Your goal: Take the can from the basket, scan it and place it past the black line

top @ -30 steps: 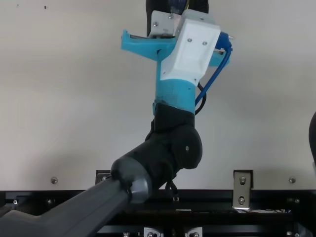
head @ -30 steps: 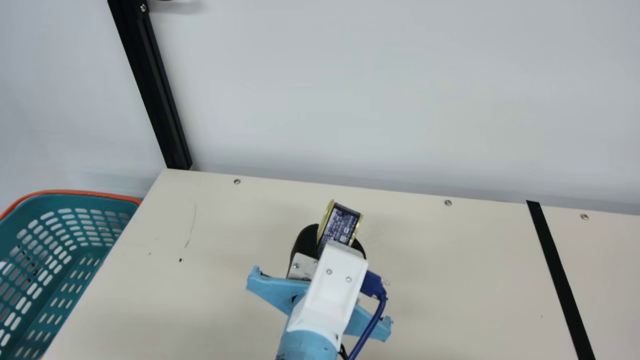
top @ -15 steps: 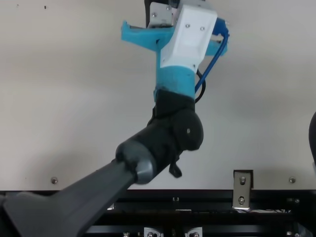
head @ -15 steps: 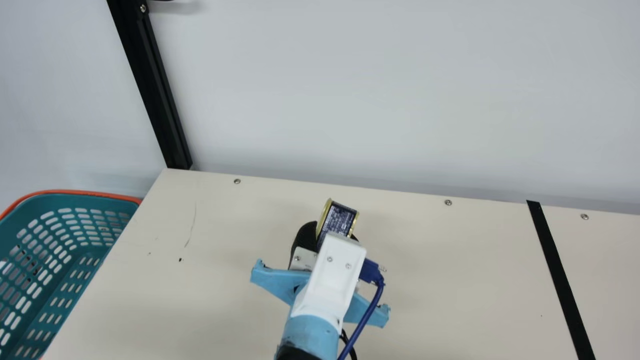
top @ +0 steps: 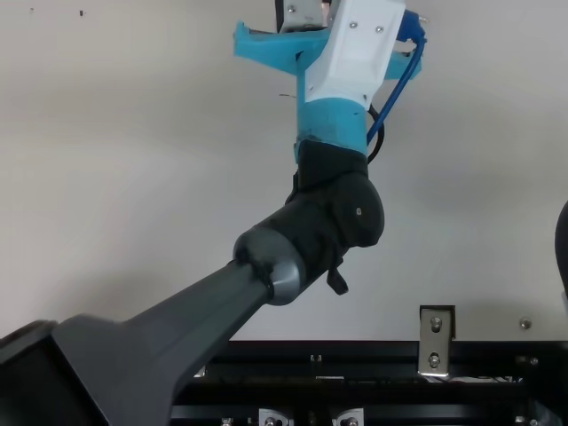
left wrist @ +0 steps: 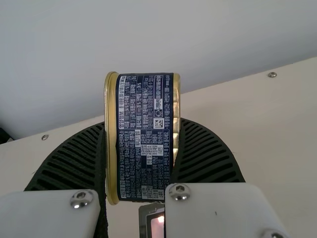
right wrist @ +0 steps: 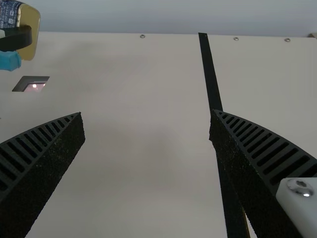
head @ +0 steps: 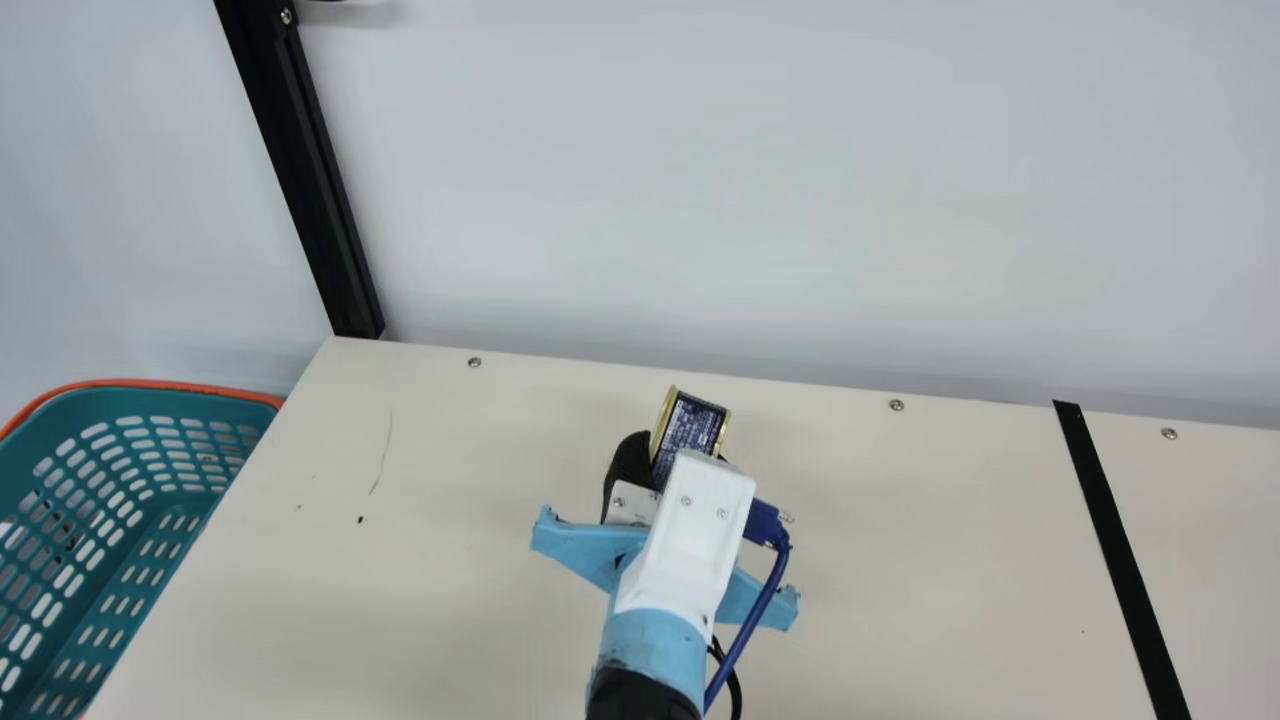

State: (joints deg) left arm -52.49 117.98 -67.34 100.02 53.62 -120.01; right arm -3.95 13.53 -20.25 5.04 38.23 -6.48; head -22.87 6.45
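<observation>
In the main view my left gripper (head: 680,450) is closed around the sides of the can (head: 694,422), which has a dark blue label and gold rims. The left wrist view has the can (left wrist: 143,158) between both ribbed fingers of the left gripper (left wrist: 142,122), its printed side facing the camera. A small scanner window (right wrist: 34,85) with a reddish glow lies on the table, near the held can (right wrist: 28,29), in the right wrist view. The right gripper (right wrist: 146,113) stands open with nothing between its fingers. The black line (head: 1120,550) runs across the table's right part.
A teal basket (head: 170,387) with an orange rim stands at the main view's left. Behind the table rises a pale wall, with a black post (head: 310,180) at the back left corner. A metal bracket (top: 435,342) sits at the near edge.
The left gripper has carried the can a little farther toward the back wall, then to the right. The can has stayed in its grip.
</observation>
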